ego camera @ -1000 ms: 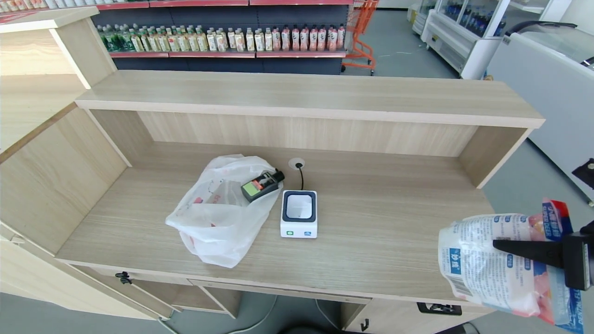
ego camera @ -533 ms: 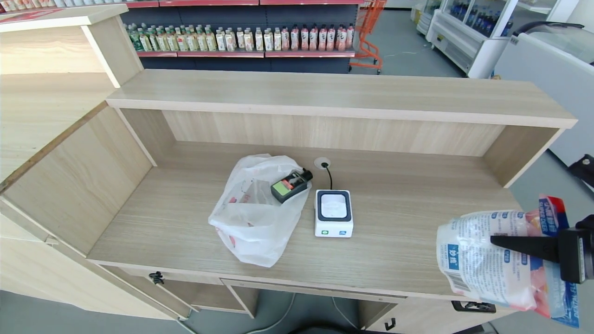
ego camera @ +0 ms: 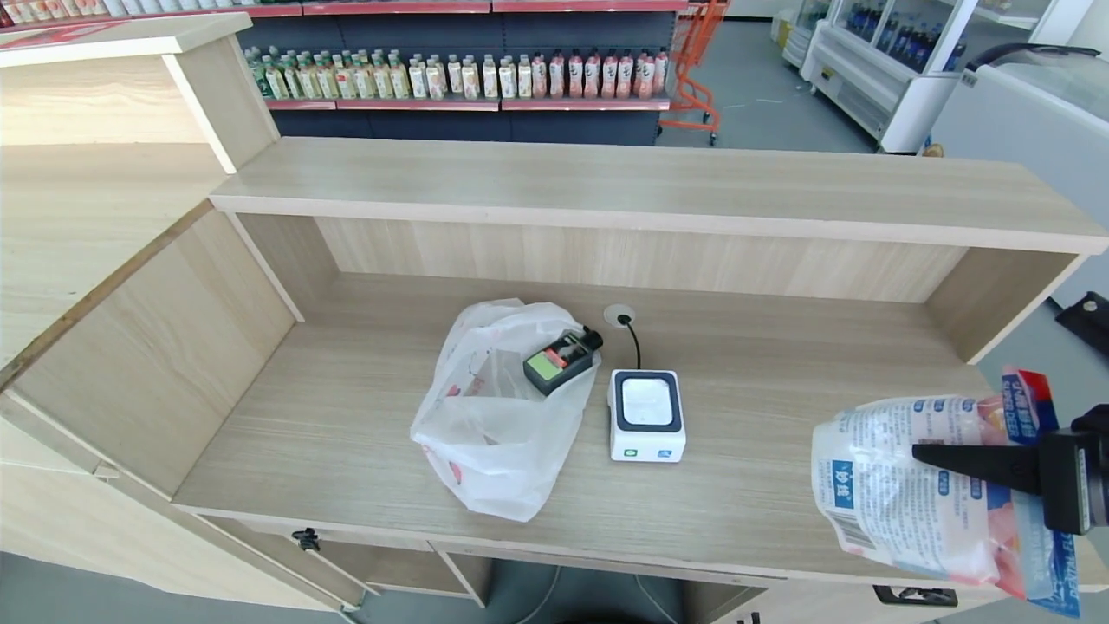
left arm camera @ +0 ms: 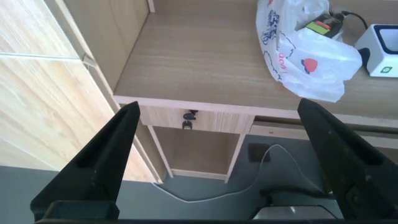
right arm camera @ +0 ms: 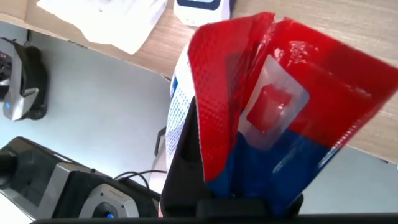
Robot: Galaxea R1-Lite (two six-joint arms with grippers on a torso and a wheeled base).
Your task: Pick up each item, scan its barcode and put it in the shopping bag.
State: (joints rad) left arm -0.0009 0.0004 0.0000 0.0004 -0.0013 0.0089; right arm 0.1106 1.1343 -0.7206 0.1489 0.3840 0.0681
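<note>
While the right tool (ego camera: 931, 455) clamps a packet level at the counter (ego camera: 780, 416) edge, the left tool (left arm camera: 219, 109), apparently lower, gapes.

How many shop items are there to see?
2. A white packet held by the right gripper near the right corner of the counter; a dark box on or in the shopping bag, which may hide more.

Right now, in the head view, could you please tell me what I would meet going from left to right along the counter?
shopping bag → barcode scanner → packet, held in the right pincer.
</note>
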